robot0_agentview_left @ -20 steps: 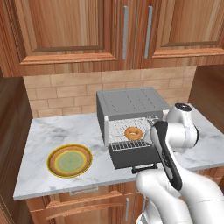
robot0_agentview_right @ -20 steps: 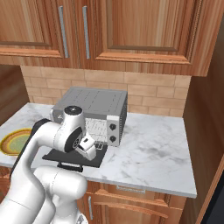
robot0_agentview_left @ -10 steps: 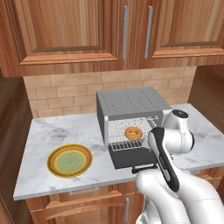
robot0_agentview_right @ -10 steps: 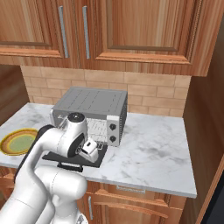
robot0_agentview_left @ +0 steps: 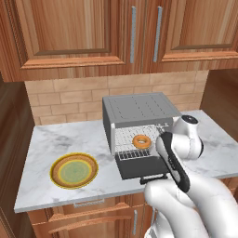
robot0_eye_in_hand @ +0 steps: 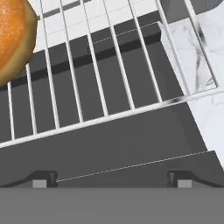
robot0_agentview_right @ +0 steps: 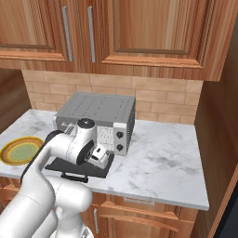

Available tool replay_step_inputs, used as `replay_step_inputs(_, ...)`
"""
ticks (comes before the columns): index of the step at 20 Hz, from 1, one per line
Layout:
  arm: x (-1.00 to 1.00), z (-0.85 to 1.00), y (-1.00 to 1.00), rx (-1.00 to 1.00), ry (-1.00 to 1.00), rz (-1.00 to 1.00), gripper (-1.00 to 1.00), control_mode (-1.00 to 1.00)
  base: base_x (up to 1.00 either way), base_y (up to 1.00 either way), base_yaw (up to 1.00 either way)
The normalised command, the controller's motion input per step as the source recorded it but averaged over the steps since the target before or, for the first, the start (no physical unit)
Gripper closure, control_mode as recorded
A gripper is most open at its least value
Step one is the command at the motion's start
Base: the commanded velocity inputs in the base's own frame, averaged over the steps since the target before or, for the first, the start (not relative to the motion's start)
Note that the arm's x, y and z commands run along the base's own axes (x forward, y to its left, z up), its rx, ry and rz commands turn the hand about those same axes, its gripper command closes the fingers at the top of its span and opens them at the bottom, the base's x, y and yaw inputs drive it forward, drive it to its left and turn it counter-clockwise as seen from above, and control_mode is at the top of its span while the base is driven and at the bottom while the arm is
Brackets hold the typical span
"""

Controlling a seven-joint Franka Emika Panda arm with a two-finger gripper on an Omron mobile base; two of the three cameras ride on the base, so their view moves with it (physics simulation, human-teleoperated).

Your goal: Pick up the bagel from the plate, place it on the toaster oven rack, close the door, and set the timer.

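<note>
Bagel (robot0_agentview_left: pixel 141 141) lies on the toaster oven rack (robot0_eye_in_hand: pixel 109 65), left of the spread, empty gripper (robot0_eye_in_hand: pixel 109 180).

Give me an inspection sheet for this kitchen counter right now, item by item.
Surface: white marble counter, a bare stretch right of the oven.
Job's things: golden-brown ring bagel lies on the silver wire rack; dark grey door hangs open and flat; yellow-rimmed round plate holds nothing.
Clutter: nothing seen.
Grippers: gripper over the open door, nothing between the fingers; fingers stand apart.
Cables: nothing seen.
Surroundings: wooden cabinets, brick backsplash.
</note>
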Motion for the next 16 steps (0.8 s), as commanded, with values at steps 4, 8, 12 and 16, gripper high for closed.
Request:
replay_step_inputs(4, 0.24, -0.17, 0.00, 0.00, 0.00, 0.09, -1.00, -1.00, 0.00, 0.00, 0.00)
replay_step_inputs(8, 0.26, -0.13, 0.00, 0.00, 0.00, 0.08, -1.00, -1.00, 0.00, 0.00, 0.00)
replay_step_inputs(12, 0.28, -0.11, 0.00, 0.00, 0.00, 0.08, -1.00, -1.00, 0.00, 0.00, 0.00)
replay_step_inputs(16, 0.31, -0.06, 0.00, 0.00, 0.00, 0.08, -1.00, -1.00, 0.00, 0.00, 0.00)
